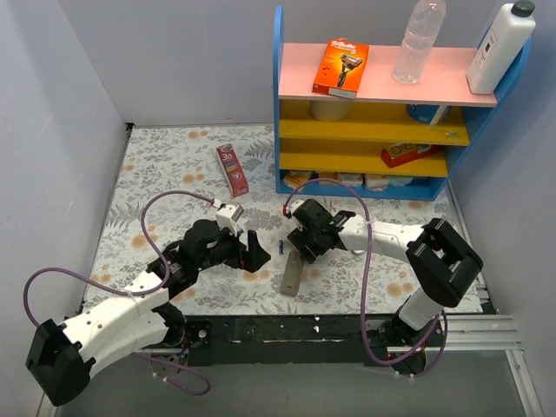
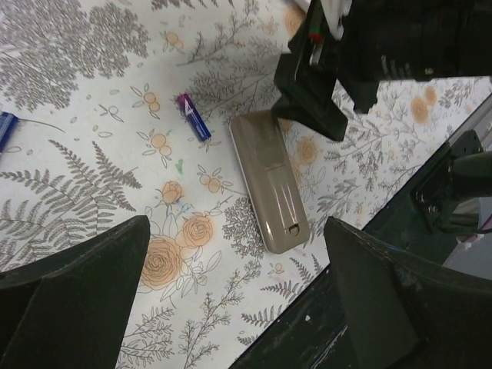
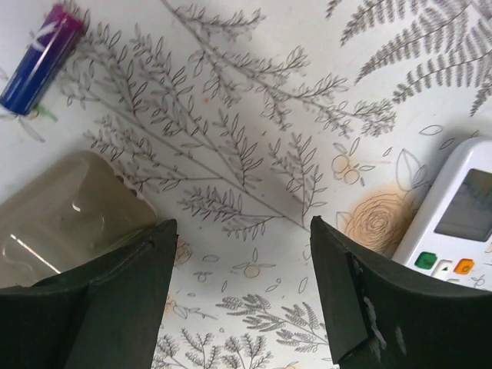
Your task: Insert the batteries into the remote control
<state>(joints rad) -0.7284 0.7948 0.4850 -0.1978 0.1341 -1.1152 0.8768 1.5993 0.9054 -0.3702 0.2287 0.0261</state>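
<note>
One dark blue-purple battery lies on the flowered table cover between my two grippers; it also shows in the left wrist view and the right wrist view. A blue end at the left edge of the left wrist view may be a second battery. A long beige-grey remote body lies back up just near of the battery, with a latch at its near end. A white remote with a screen and coloured buttons lies face up beside my right gripper. My left gripper is open and empty. My right gripper is open and empty, low over the cover.
A red box lies on the cover at the back. A blue shelf unit at the back right carries an orange razor pack, a clear bottle and a white bottle. Grey walls close both sides.
</note>
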